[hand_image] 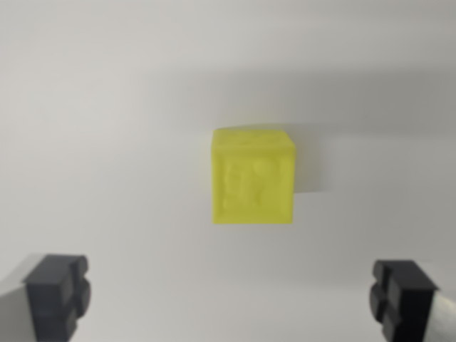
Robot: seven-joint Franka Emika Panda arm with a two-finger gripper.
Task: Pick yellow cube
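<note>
Looking down through the wrist view, you see the yellow cube [253, 176] resting alone on the pale desk [107, 107], a little to the wrist view's right of centre and at about the middle height of the picture. Its top face carries a raised relief, too blurred to read. A soft shadow falls on the desk just beside the cube on the wrist view's right.

The hand [231, 299] appears at the bottom edge, its two dark fingertips [57, 292] standing far apart, one at each lower corner. The jaws are spread wide and hold nothing; the cube lies between their lines but well apart from both, clear of any contact.

The step in hand is, by this evidence, the approach: the hand is poised above the cube and the grasp is not yet begun. The next move calls for you to shift slightly toward the wrist view's right so the cube sits midway between the fingertips, then descend until the pads flank two opposite faces, and only then close. Keep the cube's sides square to the pads, lest it twist on contact.
</note>
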